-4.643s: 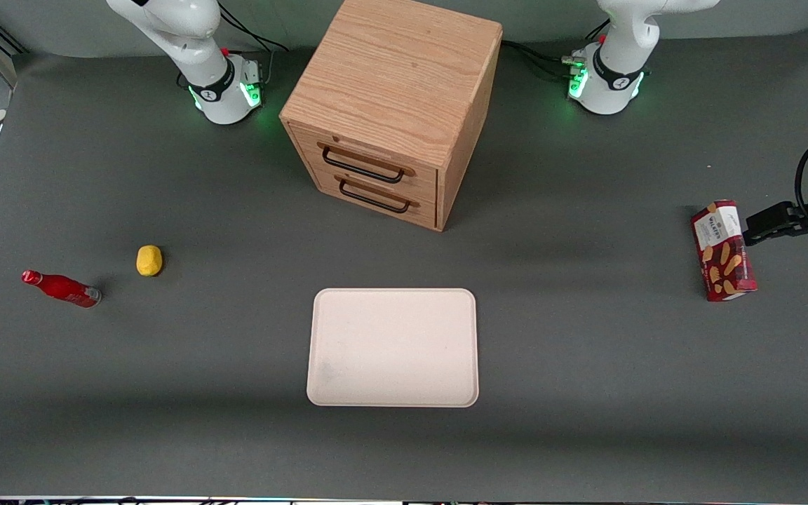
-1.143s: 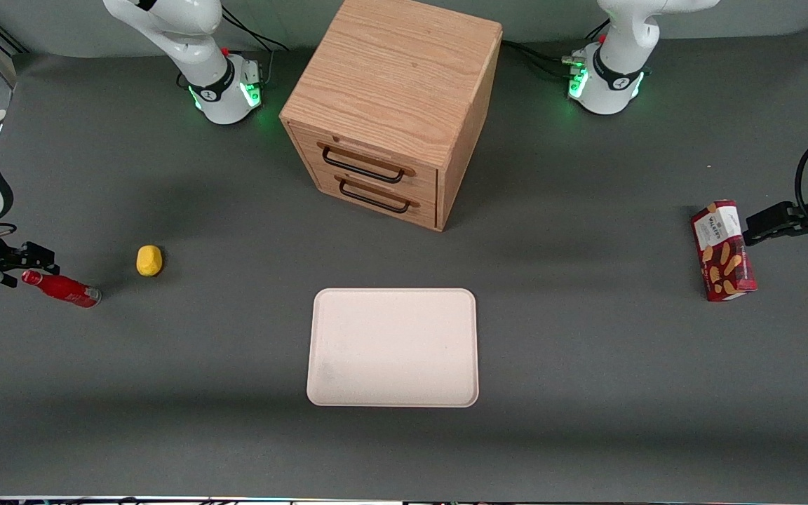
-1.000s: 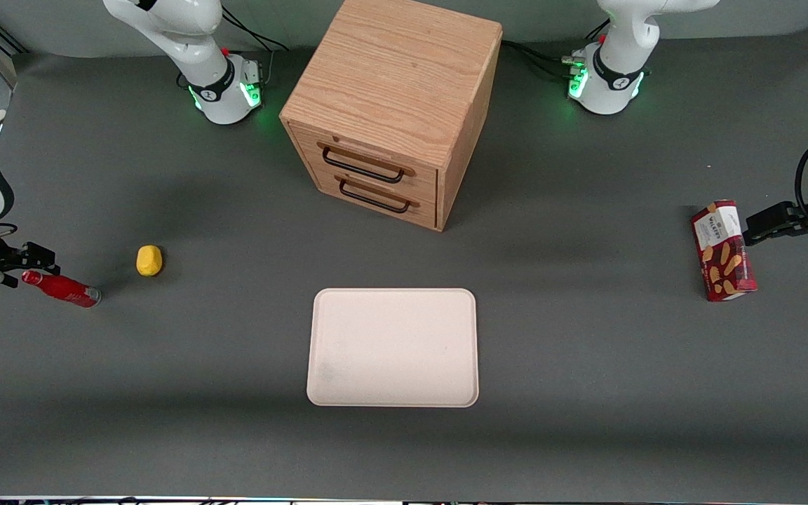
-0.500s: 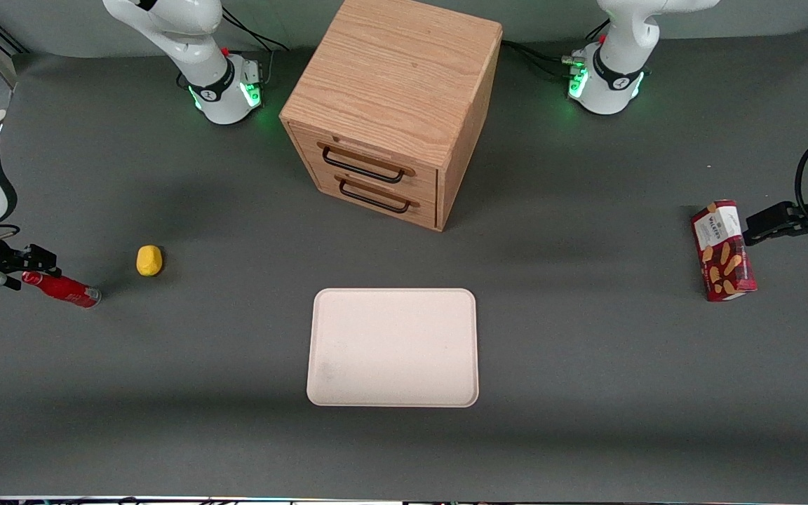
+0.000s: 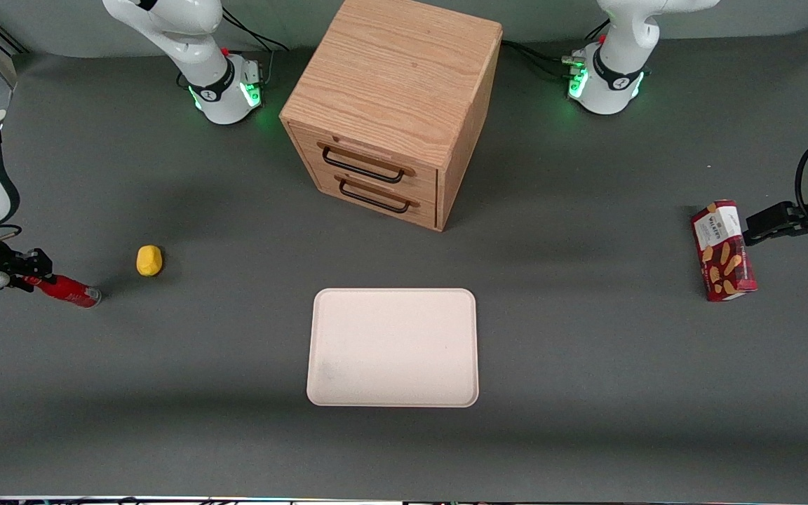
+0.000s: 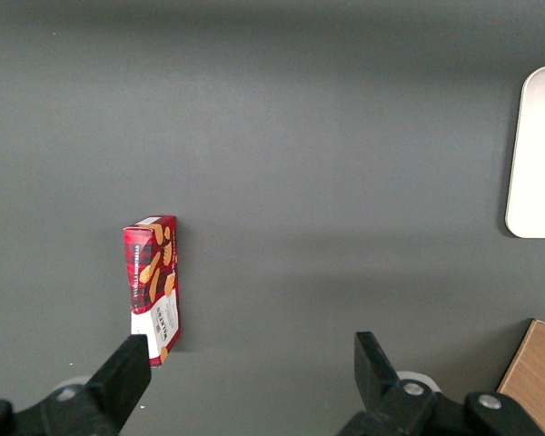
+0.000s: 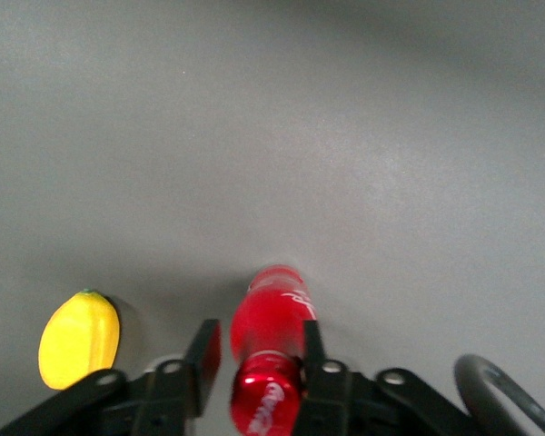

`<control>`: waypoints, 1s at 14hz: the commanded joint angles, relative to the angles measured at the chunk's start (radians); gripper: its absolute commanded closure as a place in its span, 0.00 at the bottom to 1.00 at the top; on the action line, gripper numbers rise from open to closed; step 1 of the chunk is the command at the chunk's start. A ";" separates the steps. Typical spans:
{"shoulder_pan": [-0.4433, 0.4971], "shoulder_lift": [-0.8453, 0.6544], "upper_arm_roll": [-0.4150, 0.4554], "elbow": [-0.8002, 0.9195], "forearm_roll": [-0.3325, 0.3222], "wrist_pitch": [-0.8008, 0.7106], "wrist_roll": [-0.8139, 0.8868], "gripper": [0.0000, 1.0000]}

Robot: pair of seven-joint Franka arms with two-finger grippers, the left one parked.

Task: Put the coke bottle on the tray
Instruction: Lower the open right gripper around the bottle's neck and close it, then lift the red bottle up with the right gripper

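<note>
**Fingers slide over the bottle's neck**

The coke bottle point(image 5: 62, 289) lies on its side on the bench point(image 5: 236, 435) at the working arm's end, cap end toward the gripper point(image 5: 28, 273) and clear base pointing toward the tray point(image 5: 393, 347). Over the last second the gripper has crept along the bottle: the red cap that showed clear of the fingers half a second ago is now covered by them in the front view. In the right wrist view the coke bottle point(image 7: 269, 350) sits between the two fingers point(image 7: 203, 356), one on each side of its neck, with a visible gap beside one of them; the fingers look spread, not yet pinching. The bottle itself has not shifted on the bench.

That suggests the approach is nearly finished and closing comes next; lift and carry remain.

A yellow lemon-like object point(image 5: 149, 260) rests near the bottle, slightly farther from the front camera. The tray lies well apart, nothing on it, in front of the wooden drawer cabinet point(image 5: 393, 105).
</note>
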 commanded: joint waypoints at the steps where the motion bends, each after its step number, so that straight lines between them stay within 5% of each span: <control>1: 0.009 -0.009 -0.007 0.003 0.024 0.000 -0.040 0.85; 3: 0.009 -0.009 -0.009 0.003 0.023 -0.005 -0.044 1.00; 8: 0.009 -0.019 -0.009 0.029 0.023 -0.017 -0.063 1.00; 14: 0.010 -0.080 -0.018 0.201 -0.020 -0.311 -0.046 1.00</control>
